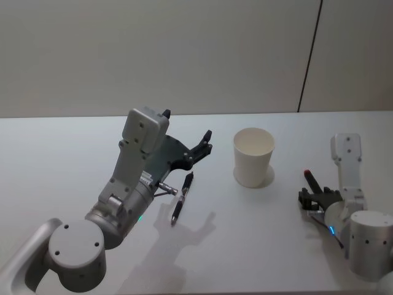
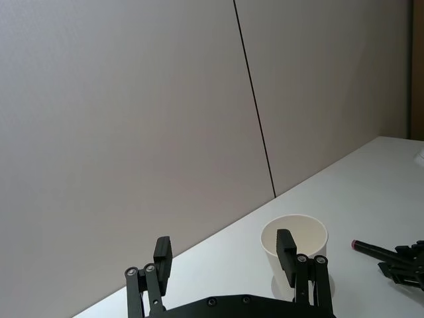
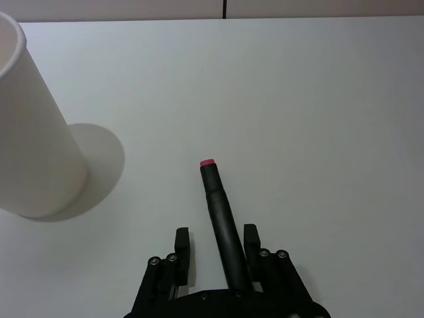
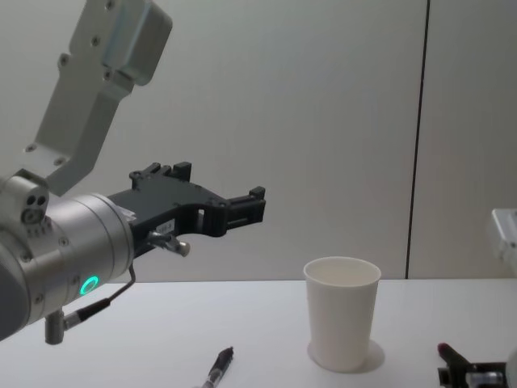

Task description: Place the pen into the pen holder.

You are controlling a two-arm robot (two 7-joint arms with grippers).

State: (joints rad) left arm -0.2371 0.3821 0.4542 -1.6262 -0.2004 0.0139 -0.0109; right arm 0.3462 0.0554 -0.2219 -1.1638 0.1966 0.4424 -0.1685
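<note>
Red-tip pen (image 3: 218, 205) btwn R gripper (image 3: 216, 232) jaws

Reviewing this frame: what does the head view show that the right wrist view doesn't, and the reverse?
Head view, not the wrist view: the left gripper, open and raised above the table, where a black pen lies. Right wrist view, not the head view: the fingers of the right gripper straddle the red-tipped pen, with a gap on one side. Both: the white paper cup, upright, the red-tipped pen and the right gripper.
</note>
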